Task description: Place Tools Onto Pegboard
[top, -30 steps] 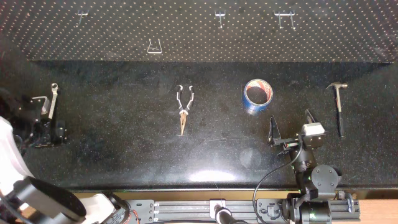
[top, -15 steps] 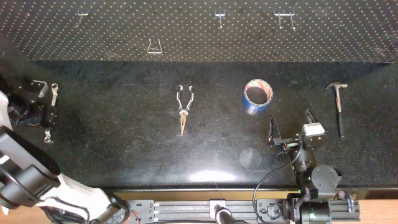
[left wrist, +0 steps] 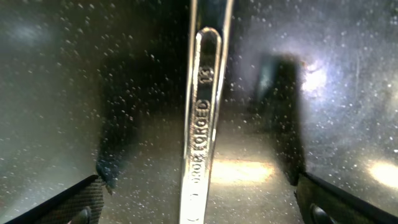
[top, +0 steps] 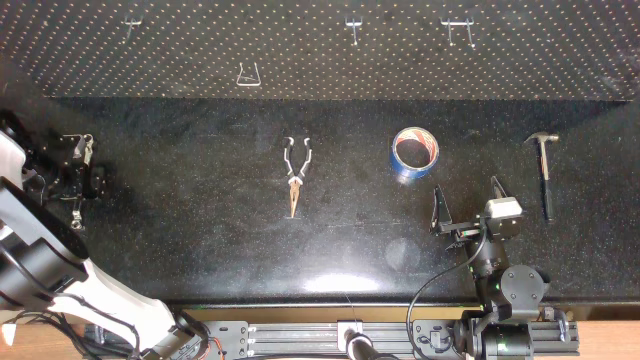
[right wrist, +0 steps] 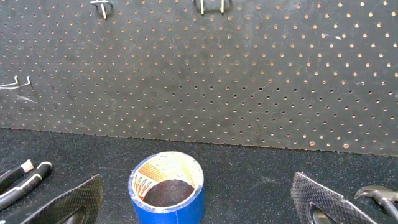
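Top view, wrench (top: pixel 76 220) near left edge

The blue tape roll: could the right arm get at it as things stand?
Probably yes: the tape roll stands just ahead of the right gripper, whose fingers are open, with bare worktop between them.

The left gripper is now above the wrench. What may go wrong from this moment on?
1. The wrench is thin and lies flat on the table, between the open fingers of the left gripper. Closing may scrape the surface or pinch the wrench weakly, so that it slips.
2. The pegboard hooks are small. A wrench held tilted may miss one and fall.
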Controlling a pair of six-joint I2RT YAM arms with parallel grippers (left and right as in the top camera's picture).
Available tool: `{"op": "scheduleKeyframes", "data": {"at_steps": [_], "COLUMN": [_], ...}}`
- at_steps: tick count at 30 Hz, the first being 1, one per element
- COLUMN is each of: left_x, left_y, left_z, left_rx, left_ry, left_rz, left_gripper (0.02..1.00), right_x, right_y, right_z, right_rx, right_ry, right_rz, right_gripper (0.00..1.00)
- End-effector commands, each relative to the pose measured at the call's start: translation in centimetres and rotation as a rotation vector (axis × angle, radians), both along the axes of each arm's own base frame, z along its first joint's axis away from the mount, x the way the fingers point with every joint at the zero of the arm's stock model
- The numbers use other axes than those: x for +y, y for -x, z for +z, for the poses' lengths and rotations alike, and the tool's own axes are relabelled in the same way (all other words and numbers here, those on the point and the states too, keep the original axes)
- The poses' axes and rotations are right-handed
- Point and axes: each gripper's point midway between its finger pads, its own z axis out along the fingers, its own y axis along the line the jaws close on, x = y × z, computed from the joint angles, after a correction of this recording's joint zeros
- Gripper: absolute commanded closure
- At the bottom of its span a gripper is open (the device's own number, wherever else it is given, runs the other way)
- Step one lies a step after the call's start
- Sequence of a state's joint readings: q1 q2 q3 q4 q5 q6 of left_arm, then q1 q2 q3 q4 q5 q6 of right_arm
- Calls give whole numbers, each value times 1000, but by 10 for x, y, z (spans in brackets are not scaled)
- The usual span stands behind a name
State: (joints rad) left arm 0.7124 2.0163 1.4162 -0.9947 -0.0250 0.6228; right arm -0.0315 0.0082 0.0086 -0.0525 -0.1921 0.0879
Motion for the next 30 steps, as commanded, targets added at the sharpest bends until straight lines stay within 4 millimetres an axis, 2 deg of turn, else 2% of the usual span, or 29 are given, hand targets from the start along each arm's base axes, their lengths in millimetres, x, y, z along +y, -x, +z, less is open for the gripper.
{"op": "scheduleKeyframes", "data": {"at_steps": [1, 3, 4, 5, 6, 7, 8, 16, 18, 20, 21, 23, 25, 26, 28, 30], "left_x": [1, -2, -2, 0, 0, 0, 0, 1, 1, -4, -8, -17, -40, -52, -85, -115], "left_y": [-10, -12, -12, -13, -13, -14, -13, -15, -18, -12, -6, 3, 12, 15, 28, 28], "left_z": [-6, -8, -8, -8, -8, -8, -9, -5, 19, 57, 86, 123, 153, 158, 151, 137], "left_rx": [6, 10, 7, 3, 2, 2, 3, -12, -54, -100, -140, -207, -316, -349, -390, -458], "left_ry": [-16, -12, -14, -18, -19, -19, -18, -33, -63, -93, -120, -158, -162, -152, -163, -172], "left_rz": [-47, -53, -53, -52, -52, -52, -51, 84, 166, 165, 166, 192, 173, 158, 93, 31], "left_gripper": [31, 34, 86, 443, 739, 939, 989, 987, 989, 989, 989, 989, 989, 989, 989, 989], "right_x": [1, 1, 1, 1, 1, 1, 1, 1, 1, 1, 1, 1, 1, 1, 1, 1], "right_y": [0, 0, 0, 0, 0, 0, 0, 0, 0, 0, 0, 0, 0, 0, 0, 0], "right_z": [-1, -1, -1, -1, -1, -1, -1, -1, -1, -1, -1, -1, -1, -1, -1, -1], "right_rx": [-1, -1, -1, -1, -1, -1, -1, -1, -1, -1, -1, -1, -1, -1, -1, -1], "right_ry": [7, 7, 7, 7, 7, 7, 7, 7, 7, 7, 7, 7, 7, 7, 7, 7], "right_rz": [3, 3, 3, 3, 3, 3, 3, 3, 3, 3, 3, 3, 3, 3, 3, 3], "right_gripper": [9, 9, 7, 9, 9, 9, 9, 9, 9, 9, 9, 9, 9, 9, 9, 9]}}
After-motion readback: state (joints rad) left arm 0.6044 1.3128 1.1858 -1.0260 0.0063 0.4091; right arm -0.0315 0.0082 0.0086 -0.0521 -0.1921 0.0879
